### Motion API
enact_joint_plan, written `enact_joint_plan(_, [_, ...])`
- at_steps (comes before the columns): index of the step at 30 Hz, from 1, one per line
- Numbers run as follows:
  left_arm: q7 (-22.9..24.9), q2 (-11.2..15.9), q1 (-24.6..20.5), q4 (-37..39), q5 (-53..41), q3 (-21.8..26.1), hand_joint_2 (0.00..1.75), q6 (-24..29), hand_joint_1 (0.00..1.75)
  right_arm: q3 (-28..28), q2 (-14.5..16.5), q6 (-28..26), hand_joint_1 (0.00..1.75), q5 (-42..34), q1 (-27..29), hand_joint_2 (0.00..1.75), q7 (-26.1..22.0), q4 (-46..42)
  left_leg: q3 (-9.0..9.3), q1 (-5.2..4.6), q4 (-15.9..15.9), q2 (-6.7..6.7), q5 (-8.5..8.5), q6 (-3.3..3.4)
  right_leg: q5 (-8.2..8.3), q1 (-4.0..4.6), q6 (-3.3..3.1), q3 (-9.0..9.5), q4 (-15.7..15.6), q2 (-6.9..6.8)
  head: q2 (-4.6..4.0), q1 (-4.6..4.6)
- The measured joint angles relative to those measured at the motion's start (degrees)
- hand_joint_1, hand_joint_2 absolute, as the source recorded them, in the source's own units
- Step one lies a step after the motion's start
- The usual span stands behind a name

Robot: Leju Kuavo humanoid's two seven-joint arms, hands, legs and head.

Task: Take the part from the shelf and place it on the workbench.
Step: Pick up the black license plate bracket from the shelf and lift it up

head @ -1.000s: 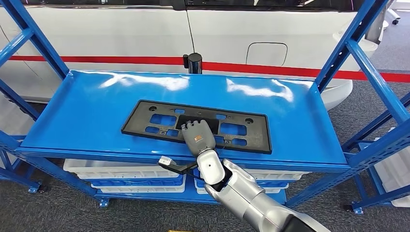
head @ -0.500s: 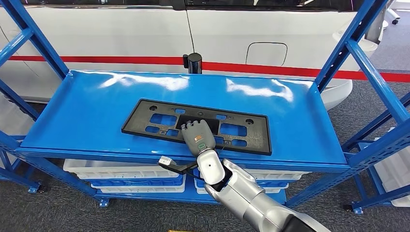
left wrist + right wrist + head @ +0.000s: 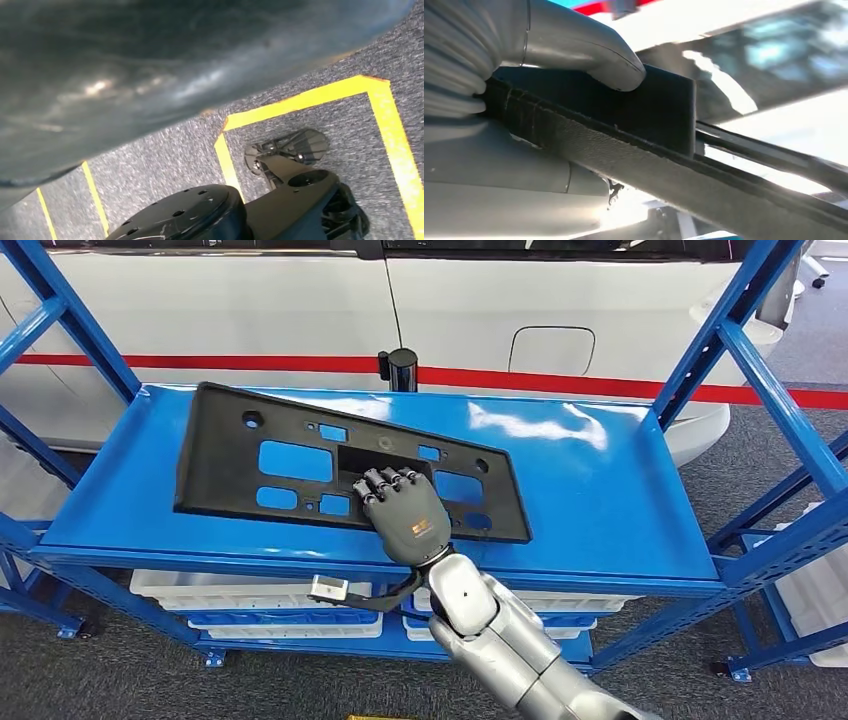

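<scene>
The right arm (image 3: 510, 640) reaches up from the lower edge of the head view, silver and bent at the wrist, a black bracket with a small white camera sticking out beside it. Its robot hand (image 3: 404, 514) lies back-up, dark fingers (image 3: 385, 480) curled over the near middle of a flat black part (image 3: 300, 455) and gripping it. In the right wrist view the thick grey thumb (image 3: 589, 47) presses on one face of the part's edge, clamping it against the hand.
</scene>
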Motion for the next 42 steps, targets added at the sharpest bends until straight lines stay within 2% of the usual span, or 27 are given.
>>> enact_joint_plan(3, [-0.4,0.0,-0.1,0.0,-0.7,0.0,1.75,0.2,0.0,-4.9,-1.2,-1.2,1.75,-15.9,3.4,1.75,-13.4,-11.0,-0.07,-0.01,0.0,-0.11,0.0,0.0,0.0,-0.01,0.0,-0.04,0.0,-0.05,0.0,0.01])
enact_joint_plan(7, [-2.6,-0.1,0.4,0.0,-0.6,0.0,1.75,1.5,0.0,-8.0,-5.7,1.5,1.75,-43.3,7.5,1.75,-28.1,-29.2,-0.15,-0.08,0.0,-0.19,0.0,0.02,0.0,-0.08,0.01,-0.06,0.0,-0.12,0.0,0.02])
enact_joint_plan(9, [-3.0,-0.1,0.6,0.0,-0.5,0.1,1.75,1.9,0.0,-8.5,-7.6,3.4,1.75,-50.8,8.9,1.75,-30.0,-36.4,-0.14,-0.1,0.0,-0.15,-0.01,0.03,0.01,-0.11,0.02,-0.08,0.0,-0.06,0.0,0.01])
enact_joint_plan(12, [-3.1,-0.2,0.7,0.0,-0.5,0.1,1.75,2.2,0.0,-9.2,-9.3,5.0,1.75,-51.2,10.3,1.75,-31.1,-42.2,-0.14,-0.09,0.0,-0.14,-0.02,0.03,0.01,-0.1,0.02,-0.11,0.0,-0.04,0.0,0.0])
enact_joint_plan(18, [-3.3,-0.5,0.5,0.0,-0.5,0.2,1.75,2.7,0.0,-9.3,-10.7,5.4,1.75,-51.2,11.5,1.75,-33.0,-46.3,-0.11,-0.02,0.0,-0.14,0.02,0.02,0.02,-0.01,0.02,-0.08,0.0,-0.06,0.0,-0.01])
enact_joint_plan(33, [-3.5,-0.7,0.5,0.0,-0.6,0.4,1.75,2.9,0.0,-9.3,-11.7,5.8,1.75,-51.6,12.0,1.75,-33.0,-48.2,-0.13,-0.03,0.0,-0.14,0.06,0.04,0.02,-0.03,0.02,-0.08,0.0,-0.06,0.0,0.0])
enact_joint_plan(38, [-4.4,-0.7,0.5,0.0,-0.6,0.7,1.75,3.8,0.0,-9.2,-12.0,7.9,1.75,-53.4,12.1,1.75,-32.9,-48.4,-0.12,-0.03,0.0,-0.15,0.06,0.04,0.02,-0.02,0.02,-0.07,0.0,-0.06,0.0,-0.01])
enact_joint_plan(42, [-4.2,-0.8,0.4,0.0,-0.1,1.6,1.75,4.0,0.0,-8.9,-12.2,11.8,1.75,-57.2,12.3,1.75,-32.1,-48.3,-0.13,-0.02,0.0,-0.14,0.06,0.03,0.02,-0.02,0.02,-0.07,0.0,-0.06,0.0,-0.01])
